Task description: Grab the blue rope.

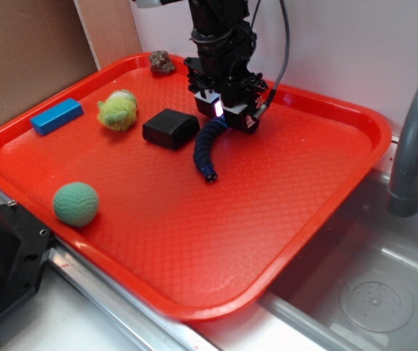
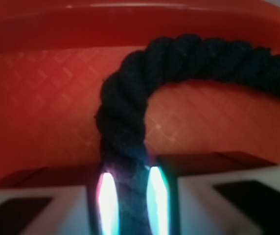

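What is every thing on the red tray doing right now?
Gripper: down on the tray, fingers shut on the blue rope.
Blue rope: curved, a middle part between the fingers, one end free on the tray.
Black box: flat on the tray, left of the rope.
Blue block: lying flat.
Green ball: resting alone.
Fuzzy toy: resting.
Red tray: lying beside the sink.

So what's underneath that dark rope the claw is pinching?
Only the red tray shows beneath the blue rope. A middle part of it is pinched in the gripper, whose fingers hide that part.
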### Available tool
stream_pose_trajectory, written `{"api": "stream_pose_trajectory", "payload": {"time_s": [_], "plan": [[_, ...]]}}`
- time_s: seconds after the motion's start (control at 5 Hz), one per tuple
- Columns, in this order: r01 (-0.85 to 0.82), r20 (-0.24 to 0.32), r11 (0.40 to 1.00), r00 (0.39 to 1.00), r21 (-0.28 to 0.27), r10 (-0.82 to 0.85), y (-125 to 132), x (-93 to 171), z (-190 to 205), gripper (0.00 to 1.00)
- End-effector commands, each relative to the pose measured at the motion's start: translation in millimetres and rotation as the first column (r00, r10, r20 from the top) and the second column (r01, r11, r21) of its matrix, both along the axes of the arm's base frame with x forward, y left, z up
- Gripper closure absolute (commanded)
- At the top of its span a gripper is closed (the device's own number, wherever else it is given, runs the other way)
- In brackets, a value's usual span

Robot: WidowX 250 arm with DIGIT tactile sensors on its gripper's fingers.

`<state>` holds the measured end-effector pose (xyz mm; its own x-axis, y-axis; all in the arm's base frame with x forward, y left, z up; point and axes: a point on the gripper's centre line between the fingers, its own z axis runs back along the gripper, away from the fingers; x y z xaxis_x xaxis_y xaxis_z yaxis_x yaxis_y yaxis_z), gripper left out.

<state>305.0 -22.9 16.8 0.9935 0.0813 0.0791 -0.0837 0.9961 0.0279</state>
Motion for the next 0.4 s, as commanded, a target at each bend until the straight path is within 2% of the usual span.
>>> {"api": "stream_pose_trajectory", "payload": {"time_s": [0.0,0.2], "plan": [[-0.085,0.055,0.996,0.995,-0.014,0.086,13,-42,106,1.0],[-0.228,0.105,0.972,0.967,-0.061,0.233,31,-90,154,1.0]]}}
